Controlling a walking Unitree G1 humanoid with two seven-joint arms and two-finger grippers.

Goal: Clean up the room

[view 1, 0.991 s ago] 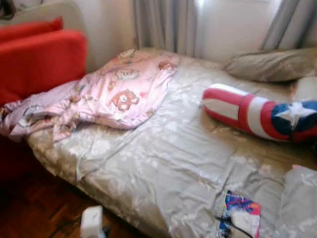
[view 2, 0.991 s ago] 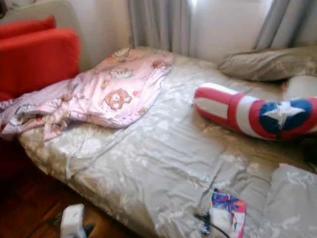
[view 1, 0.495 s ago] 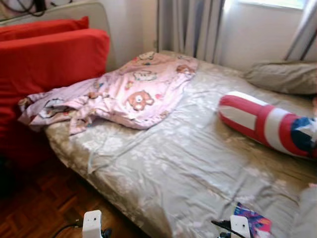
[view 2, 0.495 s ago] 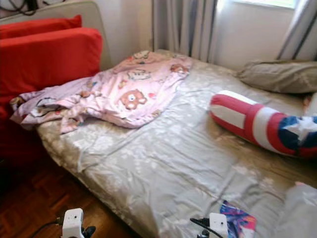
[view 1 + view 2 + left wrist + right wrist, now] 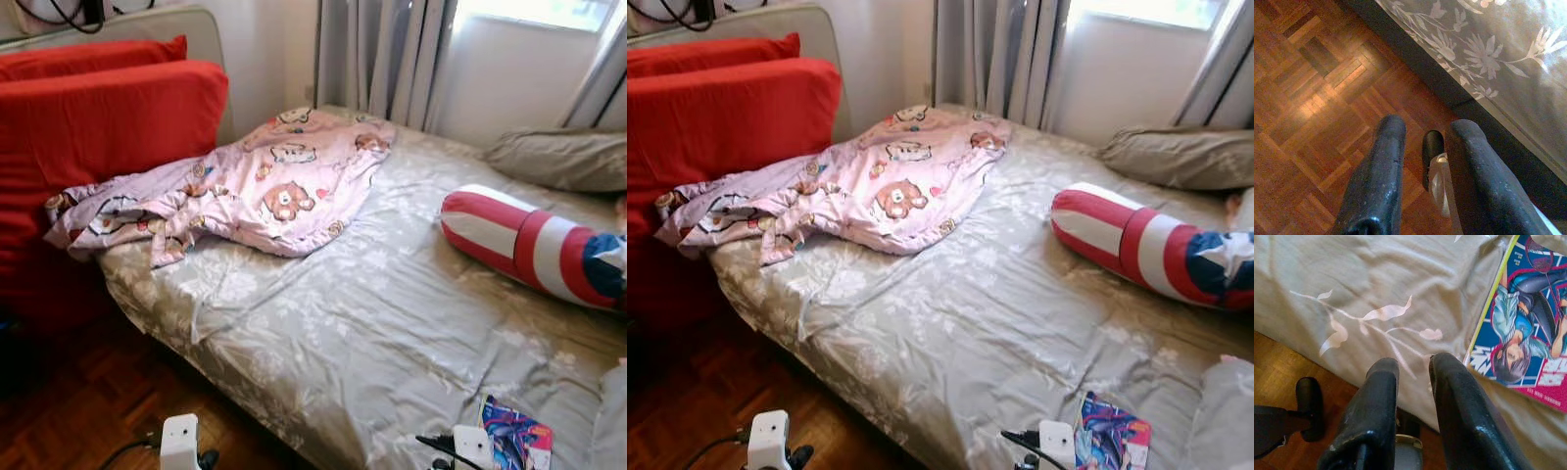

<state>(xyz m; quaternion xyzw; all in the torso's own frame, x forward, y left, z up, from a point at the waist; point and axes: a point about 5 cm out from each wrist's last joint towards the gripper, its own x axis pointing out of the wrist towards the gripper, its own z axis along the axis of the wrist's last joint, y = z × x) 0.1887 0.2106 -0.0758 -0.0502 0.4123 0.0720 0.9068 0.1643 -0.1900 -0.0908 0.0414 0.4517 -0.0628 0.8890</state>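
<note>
One comic book (image 5: 1528, 328) beside right hand (image 5: 1415, 369)

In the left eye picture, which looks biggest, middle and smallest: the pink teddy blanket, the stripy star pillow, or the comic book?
1. pink teddy blanket
2. stripy star pillow, partly cut off by the picture edge
3. comic book, smallest even though it is nearest the camera

Satiny bedsheet (image 5: 392, 313), glossy parquet floor (image 5: 1312, 98)
</note>
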